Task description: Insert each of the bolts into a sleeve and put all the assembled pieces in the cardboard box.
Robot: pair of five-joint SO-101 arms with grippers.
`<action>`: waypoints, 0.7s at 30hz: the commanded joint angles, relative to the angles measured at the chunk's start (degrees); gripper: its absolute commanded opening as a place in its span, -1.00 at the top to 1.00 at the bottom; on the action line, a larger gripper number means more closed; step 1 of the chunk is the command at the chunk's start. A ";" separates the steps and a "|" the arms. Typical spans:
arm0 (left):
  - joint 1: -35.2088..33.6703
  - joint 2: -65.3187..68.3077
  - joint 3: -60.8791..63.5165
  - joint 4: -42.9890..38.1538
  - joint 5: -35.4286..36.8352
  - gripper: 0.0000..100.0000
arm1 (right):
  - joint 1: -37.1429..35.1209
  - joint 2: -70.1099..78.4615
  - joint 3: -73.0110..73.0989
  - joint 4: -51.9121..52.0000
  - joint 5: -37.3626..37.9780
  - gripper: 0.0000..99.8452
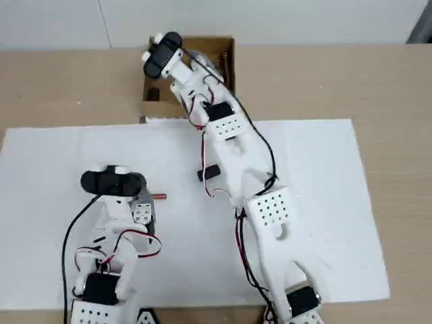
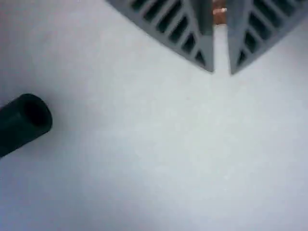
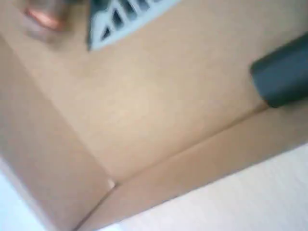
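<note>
My left gripper (image 1: 144, 204) is low over the white paper (image 1: 324, 202), shut on a copper bolt (image 1: 159, 196) whose tip sticks out sideways. In the left wrist view the bolt (image 2: 219, 12) sits pinched between the grey fingers (image 2: 192, 33), and a black sleeve (image 2: 24, 122) lies on the paper nearby. That sleeve (image 1: 208, 172) lies beside the right arm. My right gripper (image 1: 177, 67) is down inside the cardboard box (image 1: 226, 46). The right wrist view has the box floor (image 3: 144, 106), a copper bolt end (image 3: 43, 17) and a black sleeve (image 3: 284, 74) in it.
The box stands on the wooden table (image 1: 378, 81) just past the paper's far edge. The right arm (image 1: 236, 155) stretches diagonally across the middle of the paper. Bare paper lies to the right and left of both arms.
</note>
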 commanded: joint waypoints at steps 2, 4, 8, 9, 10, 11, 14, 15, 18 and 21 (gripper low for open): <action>-0.35 -0.26 -0.31 0.00 -0.35 0.99 | -0.22 -1.54 -3.08 -1.01 0.44 0.76; -0.35 -0.26 -0.31 0.00 -0.35 0.99 | -0.13 -1.54 -4.31 -0.66 0.44 0.78; -0.35 -0.26 -0.31 0.00 -0.35 0.99 | -0.04 -1.45 -12.22 7.96 0.09 0.86; -0.35 -0.26 -0.31 0.00 -0.35 0.99 | -0.13 -1.45 -14.33 10.95 0.09 0.89; -0.35 -0.26 -0.31 0.00 -0.35 0.99 | -0.13 -1.45 -16.44 13.76 0.09 0.92; -0.35 -0.26 -0.31 0.00 -0.35 0.99 | -0.13 -1.45 -18.81 16.75 0.00 0.95; -0.35 -0.26 -0.31 0.00 -0.35 0.99 | 0.04 -1.45 -25.76 24.31 -2.99 0.99; -0.35 -0.26 -0.31 0.00 -0.35 0.99 | 0.04 -1.45 -27.69 26.86 -3.87 0.99; -0.35 -0.26 -0.31 0.00 -0.35 0.99 | 0.13 -1.45 -32.97 34.24 -4.92 0.99; -0.35 -0.26 -0.31 0.00 -0.35 0.99 | 0.13 -1.45 -36.66 40.04 -6.68 0.99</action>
